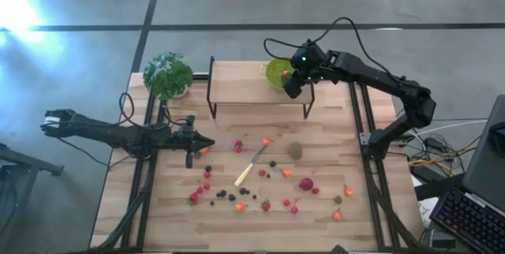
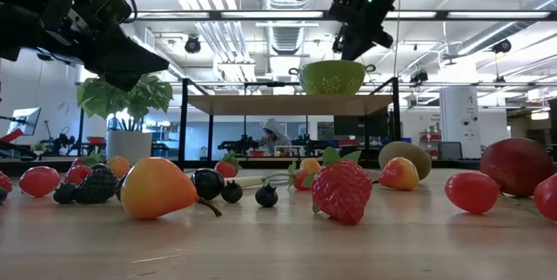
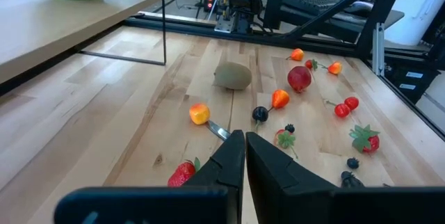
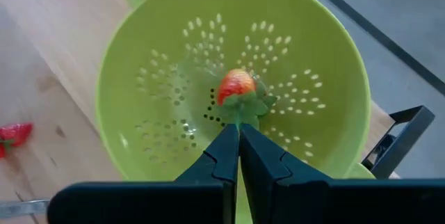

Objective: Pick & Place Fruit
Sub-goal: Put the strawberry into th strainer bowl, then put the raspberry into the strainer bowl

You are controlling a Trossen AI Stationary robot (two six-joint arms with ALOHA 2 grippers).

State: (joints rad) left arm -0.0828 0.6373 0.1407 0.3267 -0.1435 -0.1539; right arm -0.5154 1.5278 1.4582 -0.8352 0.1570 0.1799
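My right gripper (image 4: 238,132) hangs over the green colander (image 4: 229,57), shut on a red strawberry (image 4: 235,86) that shows against the colander's inside. The colander (image 1: 276,72) stands on a raised wooden shelf (image 1: 245,84) at the table's far side. Several small red, dark and orange fruits (image 1: 237,195) and a brown-green kiwi (image 1: 295,151) lie scattered on the table. My left gripper (image 3: 245,139) is shut with nothing in it, hovering above the table's left part (image 1: 207,145), short of the fruit. My right gripper pinches the strawberry's green leafy cap (image 4: 245,113) between its two fingertips. The fingers slant down from above. The berry hangs beyond the tips over the colander's bowl; whether it touches the bowl I cannot tell.
A pale-handled knife (image 1: 251,167) lies among the fruit at mid-table. A leafy potted plant (image 1: 168,75) stands at the far left corner. The shelf's black legs (image 1: 211,100) stand on the table. Bare wood lies under the shelf and near the front edge.
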